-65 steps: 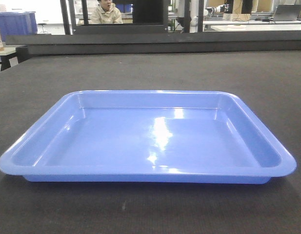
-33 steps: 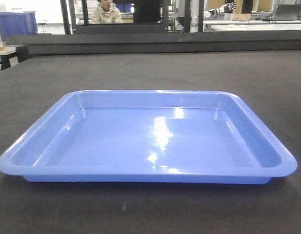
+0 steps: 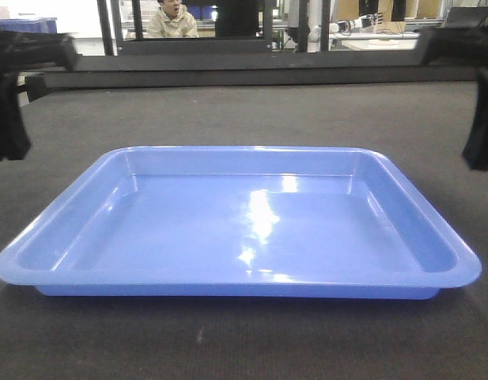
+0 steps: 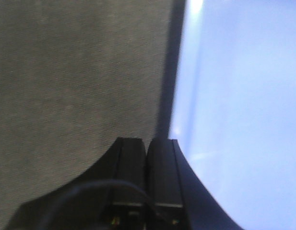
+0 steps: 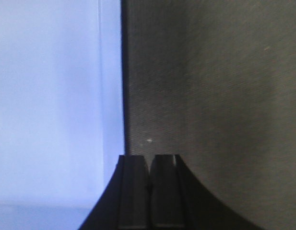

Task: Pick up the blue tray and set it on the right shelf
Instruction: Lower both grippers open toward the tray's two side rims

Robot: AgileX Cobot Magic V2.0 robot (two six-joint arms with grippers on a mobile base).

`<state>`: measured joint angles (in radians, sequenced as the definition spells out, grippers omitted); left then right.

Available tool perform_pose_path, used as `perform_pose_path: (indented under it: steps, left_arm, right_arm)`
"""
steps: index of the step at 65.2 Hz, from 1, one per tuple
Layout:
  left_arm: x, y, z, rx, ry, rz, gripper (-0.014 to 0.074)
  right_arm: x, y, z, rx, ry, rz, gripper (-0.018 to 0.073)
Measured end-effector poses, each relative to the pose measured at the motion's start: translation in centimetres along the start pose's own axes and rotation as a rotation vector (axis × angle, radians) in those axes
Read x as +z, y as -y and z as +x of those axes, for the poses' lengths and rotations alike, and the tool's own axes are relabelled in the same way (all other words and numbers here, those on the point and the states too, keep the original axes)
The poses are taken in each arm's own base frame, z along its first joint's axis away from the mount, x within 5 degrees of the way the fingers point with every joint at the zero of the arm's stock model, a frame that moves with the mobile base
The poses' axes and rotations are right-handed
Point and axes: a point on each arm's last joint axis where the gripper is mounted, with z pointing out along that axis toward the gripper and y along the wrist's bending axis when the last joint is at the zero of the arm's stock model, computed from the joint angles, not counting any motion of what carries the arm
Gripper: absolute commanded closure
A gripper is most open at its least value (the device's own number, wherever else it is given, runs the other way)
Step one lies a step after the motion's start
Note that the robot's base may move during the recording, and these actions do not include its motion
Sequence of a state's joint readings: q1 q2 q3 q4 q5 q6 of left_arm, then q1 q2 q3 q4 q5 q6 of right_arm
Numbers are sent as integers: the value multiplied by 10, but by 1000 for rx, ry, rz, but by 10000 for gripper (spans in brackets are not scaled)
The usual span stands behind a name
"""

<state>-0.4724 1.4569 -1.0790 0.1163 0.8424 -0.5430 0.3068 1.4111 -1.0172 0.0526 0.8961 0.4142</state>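
While the left gripper (image 4: pixel 147 141) and right gripper (image 5: pixel 150 158) hung closed, the shallow glossy blue plastic tray (image 3: pixel 244 229) seemed light, slick, best held rim-wise.

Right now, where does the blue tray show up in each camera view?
Front view: the blue tray fills the middle and lower picture.
Left wrist view: the blue tray fills the right side.
Right wrist view: the blue tray fills the left side.
Shared landmark: the dark tabletop, meeting the tray's edge in all three.
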Motion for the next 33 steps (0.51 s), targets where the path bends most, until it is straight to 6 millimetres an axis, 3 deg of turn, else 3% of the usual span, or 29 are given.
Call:
perform_pose_path:
  steps: [14, 26, 33]
  left_arm:
    - [14, 7, -10, -18, -66, -24, 638]
    - [16, 12, -13, 49, -101, -7, 634]
    - [15, 14, -14, 70, -109, 6, 552]
  right_arm:
    - [23, -22, -6, -17, -57, 22, 498]
    - [24, -36, -25, -22, -65, 22, 498]
    - [23, -39, -30, -22, -68, 23, 450]
